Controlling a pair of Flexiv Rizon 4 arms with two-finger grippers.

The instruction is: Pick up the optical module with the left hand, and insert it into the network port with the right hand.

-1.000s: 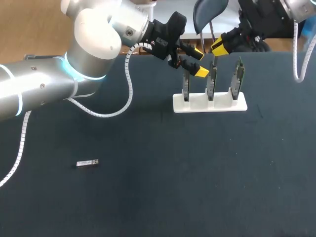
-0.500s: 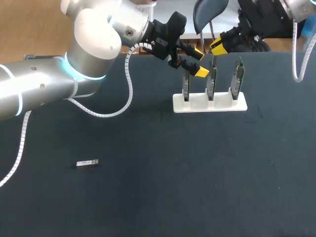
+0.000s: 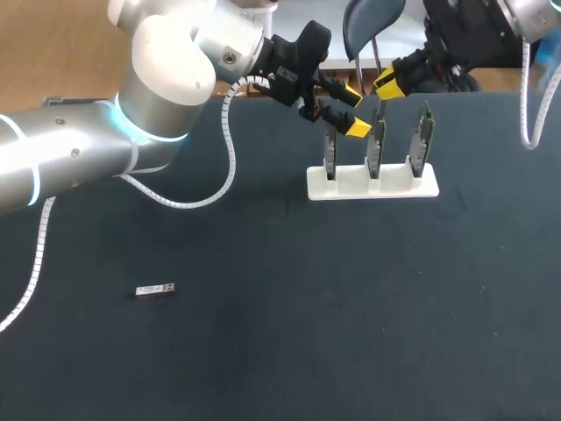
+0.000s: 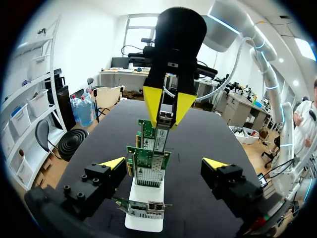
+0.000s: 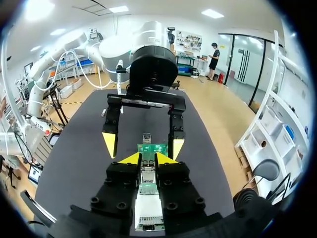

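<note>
Robotics lab: robot arms (image 3: 166,88), dark test table (image 3: 307,333).

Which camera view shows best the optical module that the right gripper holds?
The left wrist view: the optical module shows clearly between the right gripper's yellow tips. The right wrist view shows part of it, between the fingers; the head view, hardly anything.

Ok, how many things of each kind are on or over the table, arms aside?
Network cards: 3
Optical modules: 2, one lying on the table, one in the right gripper
White stand: 1
Total: 6
</note>
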